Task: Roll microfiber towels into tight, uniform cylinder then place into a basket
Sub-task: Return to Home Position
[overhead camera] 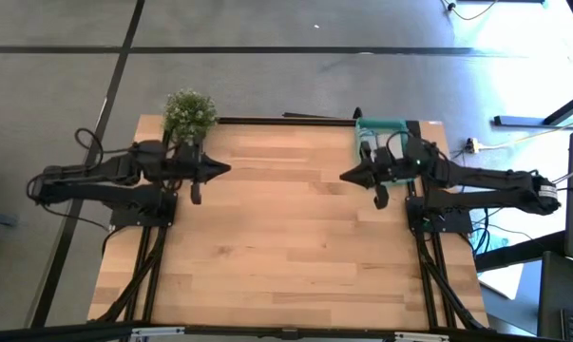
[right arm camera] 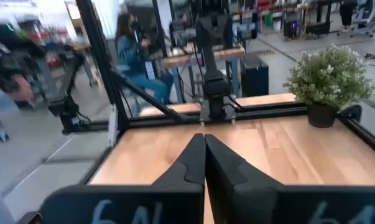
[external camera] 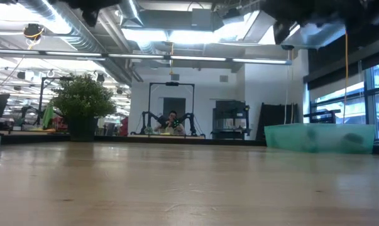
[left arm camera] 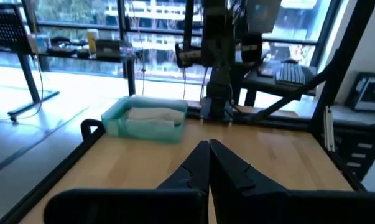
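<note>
Gripper fingers pressed together, the left gripper (overhead camera: 227, 170) and right gripper (overhead camera: 343, 176) point at each other over the pale wood-plank surface (overhead camera: 286, 256). A low-walled teal basket (left arm camera: 122, 128) at the far right corner holds a soft pale towel (left arm camera: 153, 115). A bushy plant (overhead camera: 189, 111) marks the far left edge.

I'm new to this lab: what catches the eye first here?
The left gripper and right gripper point at each other across the wooden table, fingers shut. The teal bin at the far right corner holds a pale towel; a bushy plant stands at the far left corner.
</note>
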Available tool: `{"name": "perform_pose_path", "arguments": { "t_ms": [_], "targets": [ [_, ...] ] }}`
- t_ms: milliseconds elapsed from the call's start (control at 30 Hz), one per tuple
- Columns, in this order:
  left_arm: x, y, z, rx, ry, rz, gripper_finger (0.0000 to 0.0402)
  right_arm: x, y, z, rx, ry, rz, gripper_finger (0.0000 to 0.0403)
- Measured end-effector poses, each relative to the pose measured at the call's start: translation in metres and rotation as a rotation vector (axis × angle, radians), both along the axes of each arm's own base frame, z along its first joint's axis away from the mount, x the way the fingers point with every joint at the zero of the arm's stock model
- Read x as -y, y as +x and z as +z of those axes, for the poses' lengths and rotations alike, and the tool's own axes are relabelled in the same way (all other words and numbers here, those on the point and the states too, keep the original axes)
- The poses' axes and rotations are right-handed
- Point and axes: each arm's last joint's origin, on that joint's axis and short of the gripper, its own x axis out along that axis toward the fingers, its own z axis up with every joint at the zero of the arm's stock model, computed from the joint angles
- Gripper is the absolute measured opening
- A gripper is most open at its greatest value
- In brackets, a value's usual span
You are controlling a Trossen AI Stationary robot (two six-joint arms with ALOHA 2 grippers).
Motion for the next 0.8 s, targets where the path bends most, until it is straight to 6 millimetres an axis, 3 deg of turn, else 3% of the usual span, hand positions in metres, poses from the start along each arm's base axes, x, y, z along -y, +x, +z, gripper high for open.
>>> {"name": "perform_pose_path", "arguments": {
  "t_ms": [333, 600, 800],
  "targets": [
    [0.003, -0.030, -0.070, 0.153, -0.090, 0.037, 0.0000, -0.007, -0.038, -0.062, 0.169, -0.018, -0.026, 0.0005],
    [0.004, -0.034, -0.119, 0.289, -0.091, 0.029, 0.0000, -0.010, -0.056, -0.110, 0.111, 0.062, 0.008, 0.0005],
    [0.004, -0.034, -0.130, 0.252, -0.079, 0.017, 0.0000, -0.010, -0.056, -0.113, 0.080, 0.052, 0.006, 0.0006]
  ]
}}
